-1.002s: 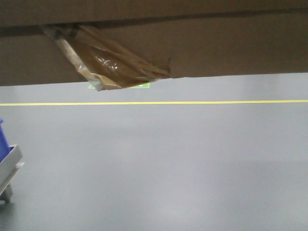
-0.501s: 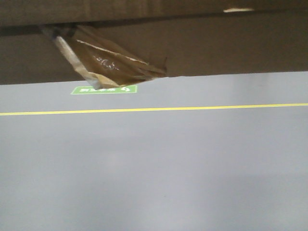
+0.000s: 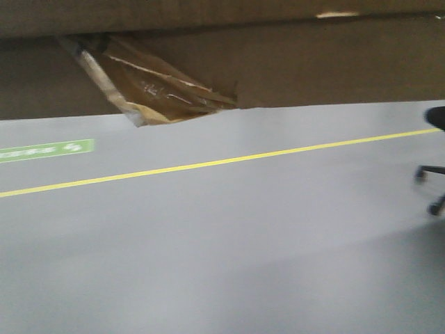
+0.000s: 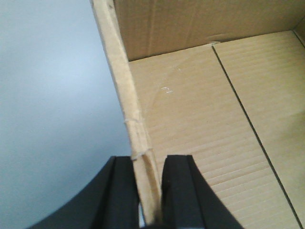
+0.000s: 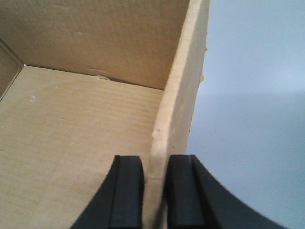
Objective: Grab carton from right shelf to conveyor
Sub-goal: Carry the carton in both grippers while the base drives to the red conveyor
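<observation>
Carton (image 3: 320,69) held off the floor (image 3: 229,264) by both grippers.
The left gripper (image 4: 149,183) is clamped on the carton's left wall, one finger inside and one outside. Crumpled tape (image 3: 160,94) hangs beneath the carton, above a yellow line (image 3: 208,164). The right gripper (image 5: 155,183) pinches the right wall likewise.

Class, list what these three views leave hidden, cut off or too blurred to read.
- Front view: the carton blocks the top, hiding whatever lies beyond; shelf and conveyor appear nowhere.
- Front view: green floor sign, lettering blurred.
- Front view: black chair, cut by the right edge.
- Wrist views: left gripper and right gripper, cut by the bottom edge.
</observation>
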Robot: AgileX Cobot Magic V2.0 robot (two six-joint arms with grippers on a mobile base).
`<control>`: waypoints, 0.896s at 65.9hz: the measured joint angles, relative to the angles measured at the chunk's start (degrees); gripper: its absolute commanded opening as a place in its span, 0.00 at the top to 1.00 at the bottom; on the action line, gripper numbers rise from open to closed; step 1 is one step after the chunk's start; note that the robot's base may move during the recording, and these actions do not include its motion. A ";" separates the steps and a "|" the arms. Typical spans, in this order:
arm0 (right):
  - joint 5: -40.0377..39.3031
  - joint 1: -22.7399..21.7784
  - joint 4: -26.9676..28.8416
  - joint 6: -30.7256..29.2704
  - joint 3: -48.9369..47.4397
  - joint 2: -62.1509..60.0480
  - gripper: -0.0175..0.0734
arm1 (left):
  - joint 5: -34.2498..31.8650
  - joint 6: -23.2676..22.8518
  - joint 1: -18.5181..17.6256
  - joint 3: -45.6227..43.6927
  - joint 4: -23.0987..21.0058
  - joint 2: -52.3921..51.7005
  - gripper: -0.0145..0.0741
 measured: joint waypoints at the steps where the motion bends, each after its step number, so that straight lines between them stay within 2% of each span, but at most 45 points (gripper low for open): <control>1: 0.00 0.00 0.00 0.00 0.00 0.00 0.88 | 0.00 0.00 0.00 0.00 0.00 0.00 0.85; 32: -0.12 0.00 0.13 0.00 0.12 0.12 0.88 | -0.10 0.00 -0.09 0.00 1.02 0.00 0.85; 59: -1.70 0.21 0.72 0.09 0.12 0.12 0.88 | -1.20 0.00 -0.57 0.00 6.56 0.00 0.85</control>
